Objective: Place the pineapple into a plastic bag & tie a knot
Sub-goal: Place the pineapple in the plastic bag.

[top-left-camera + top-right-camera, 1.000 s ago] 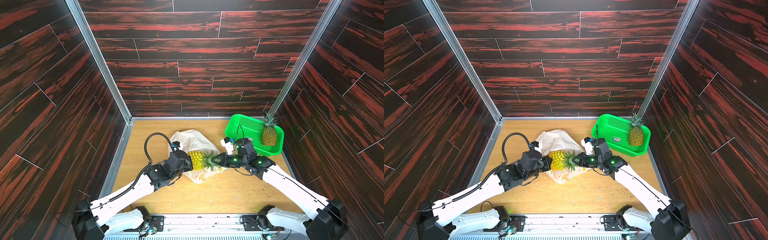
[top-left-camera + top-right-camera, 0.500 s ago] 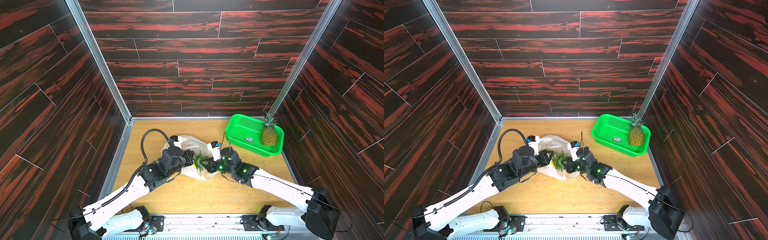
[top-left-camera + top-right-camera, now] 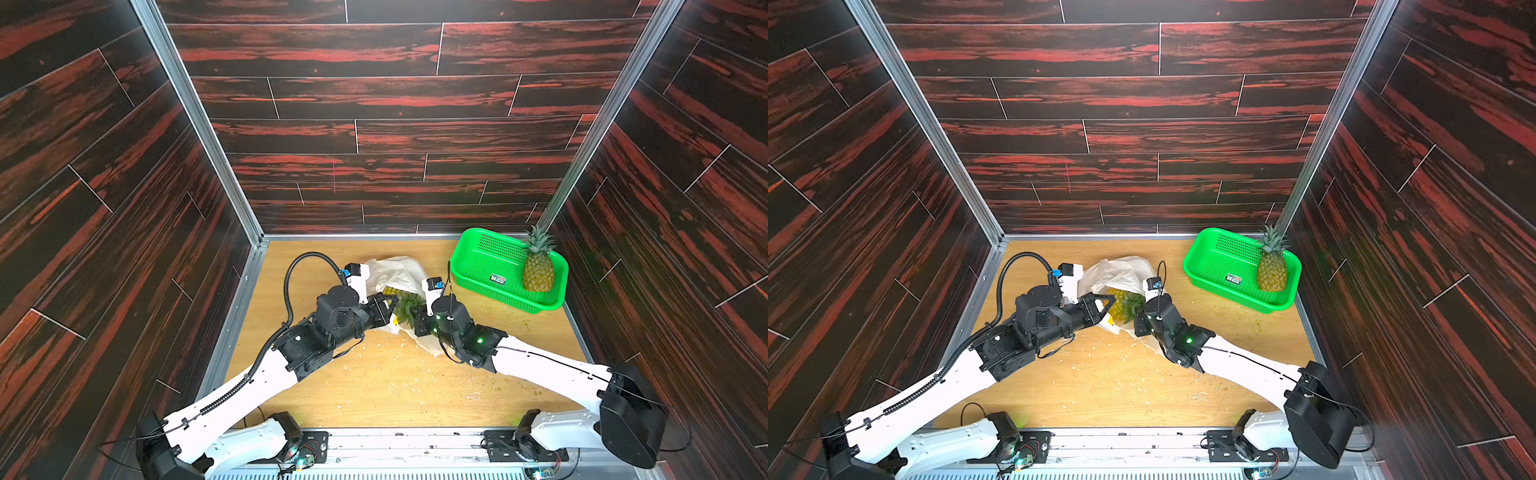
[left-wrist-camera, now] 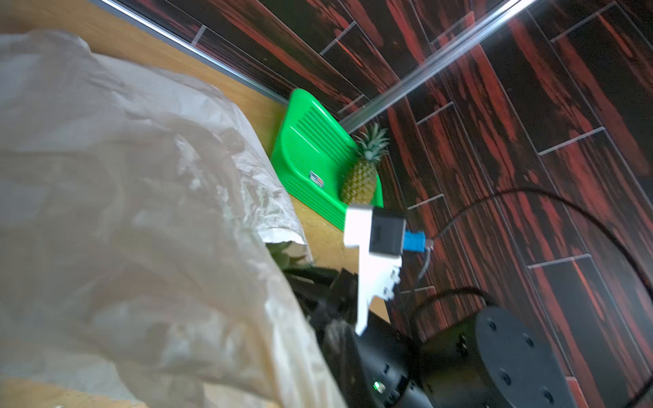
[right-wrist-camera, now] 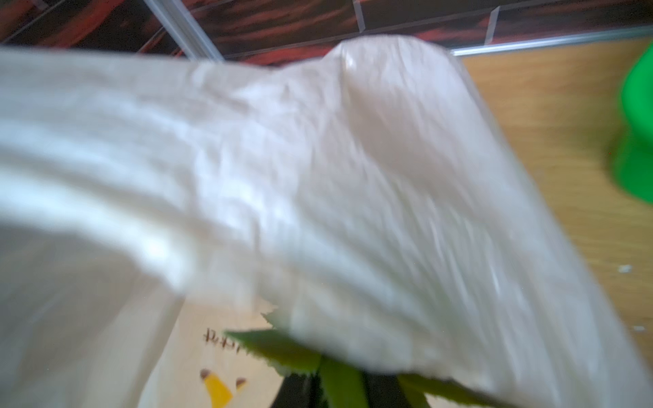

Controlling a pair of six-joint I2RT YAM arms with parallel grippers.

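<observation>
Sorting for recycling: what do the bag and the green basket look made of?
The plastic bag: thin white film, probably polyethylene, faintly glossy; it crinkles and looks translucent. The green basket: rigid moulded plastic, shiny, with rows of perforations.

Dark red-streaked plank walls (image 3: pixel 374 104) box in the pale wooden floor (image 3: pixel 395 386) on three sides; silver posts (image 3: pixel 199 124) rise from its back corners.

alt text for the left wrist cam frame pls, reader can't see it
A crinkly white plastic bag fills the foreground, with green leaves of a pineapple poking out at its edge, close to the right arm and its white camera mount. Beyond, on the wooden table, a green basket holds a second pineapple, upright near the dark panelled wall.
</observation>
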